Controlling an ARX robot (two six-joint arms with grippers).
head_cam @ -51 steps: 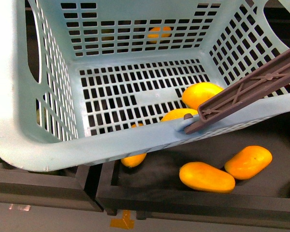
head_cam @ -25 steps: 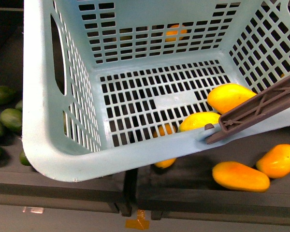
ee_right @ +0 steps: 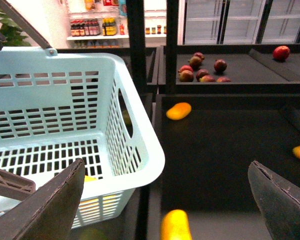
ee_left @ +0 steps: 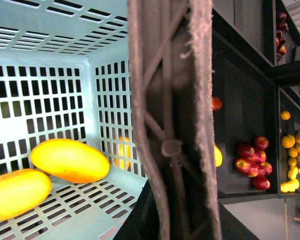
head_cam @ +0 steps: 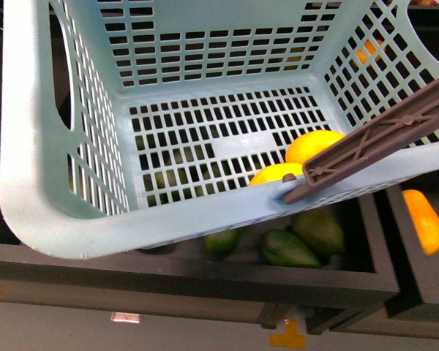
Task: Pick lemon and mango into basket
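Observation:
The turquoise basket (head_cam: 73, 219) fills the front view, hanging tilted above the shelf bins. My left gripper (ee_left: 172, 210) is shut on its brown-grey handle (ee_left: 170, 100), which also crosses the front view (head_cam: 380, 135). Two yellow-orange oval fruits lie together on the basket floor (head_cam: 314, 145) (head_cam: 274, 174). In the left wrist view (ee_left: 70, 160) (ee_left: 17, 192) both look like mangoes, and I cannot pick out a lemon. My right gripper (ee_right: 167, 200) is open and empty, beside the basket's outer corner (ee_right: 150, 160) and above a dark bin.
Dark green oval fruits (head_cam: 307, 234) lie in the bin under the basket. A mango (head_cam: 424, 219) lies in the bin to the right. More mangoes (ee_right: 179, 110) (ee_right: 175, 225) lie on the dark shelf. Red apples (ee_right: 202, 72) (ee_left: 252, 160) sit further off.
The shelf under the basket has slid right in the front view. The mango bin is now at the right edge and the green fruit bin lies below. Both fruits stay in the basket.

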